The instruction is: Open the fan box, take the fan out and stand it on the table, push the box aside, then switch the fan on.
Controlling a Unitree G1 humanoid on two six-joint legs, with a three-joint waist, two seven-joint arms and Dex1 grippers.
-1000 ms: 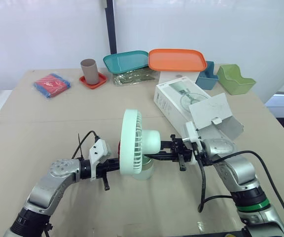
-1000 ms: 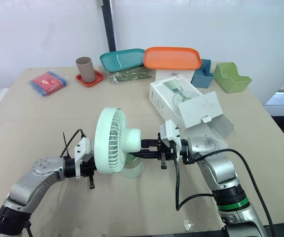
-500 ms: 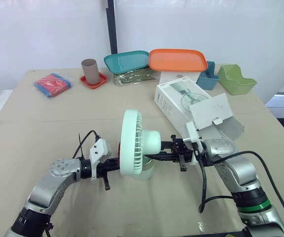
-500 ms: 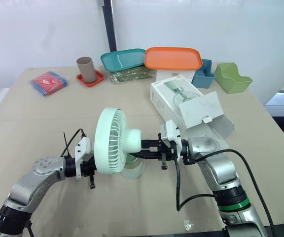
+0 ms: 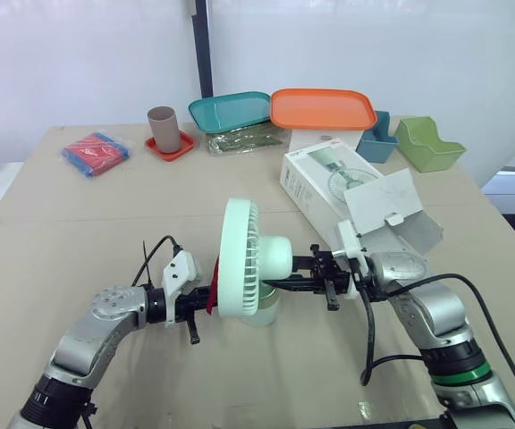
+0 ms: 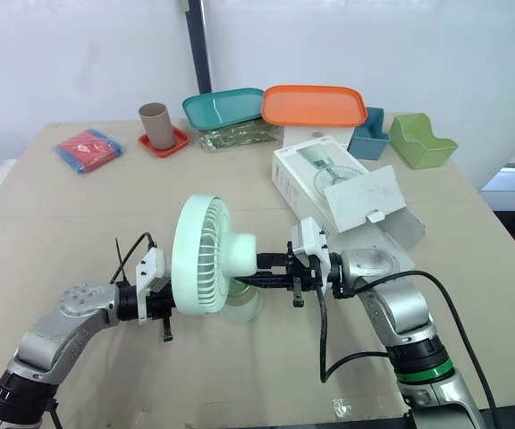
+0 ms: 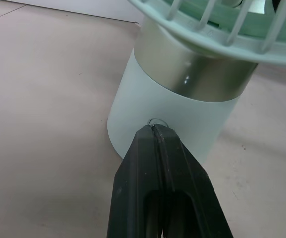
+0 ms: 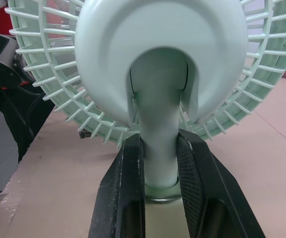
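Far edge of table (image 5: 79,223), L to R: red-blue cloth (image 5: 95,153), brown cup (image 5: 161,128) on a red saucer (image 5: 170,147), teal tray (image 5: 231,110) w/ a green packet (image 5: 244,138) in front of it, orange tray (image 5: 322,108), blue bin (image 5: 378,138), green bin (image 5: 427,143). White box (image 5: 329,183) lies flat, right of centre, end flap open and lying just behind the R forearm. Fan (image 5: 244,264) stands upright on the table near the front, approx. centre, between the two grippers and apart from the box; grille faces the robot's left, motor hub its right. The fan head blocks the head cam's view of the L fingertips. L arm reaches in low from the left, forearm approx. level; L gripper (image 7: 155,130) has its fingers pressed together, tips against the fan's white base below the metal band. R arm is bent at the elbow, wrist level; R gripper (image 8: 159,144) pinches the fan's neck just under the hub, one finger each side.
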